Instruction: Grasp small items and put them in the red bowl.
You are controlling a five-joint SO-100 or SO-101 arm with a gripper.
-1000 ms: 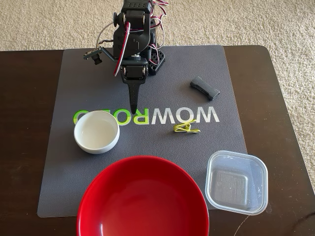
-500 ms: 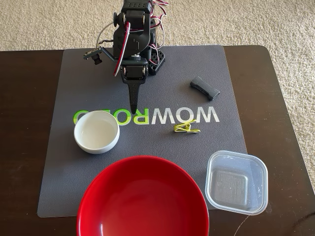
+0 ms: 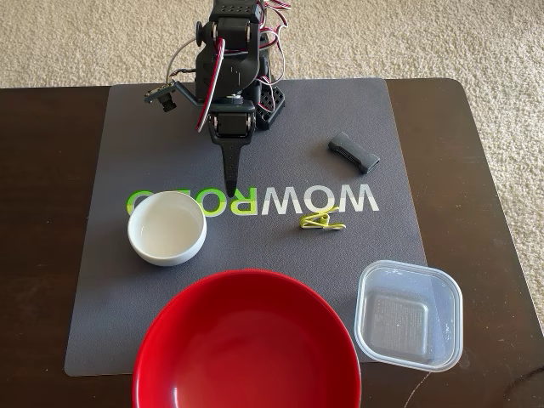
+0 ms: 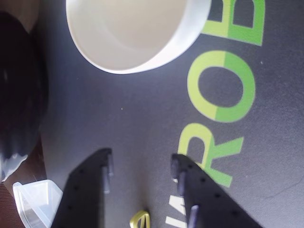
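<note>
The jaws (image 4: 141, 164) are spread and empty, above the grey mat (image 3: 119, 280) on the table (image 3: 42, 212). The small white bowl (image 4: 128, 33) lies just ahead of them. The yellow-green clothespin clip (image 3: 322, 223) lies behind them in the wrist view, its long axis left-right in the fixed view. The red bowl (image 3: 246, 348) is well apart.

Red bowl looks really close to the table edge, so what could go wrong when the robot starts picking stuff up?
1. The red bowl sits at the near edge of the mat, partly cut off by the fixed view; a bump might push it off.
2. The yellow-green clip is small and flat, so the open tool might slip off it.
3. The white bowl is near the tool and could get knocked.
</note>
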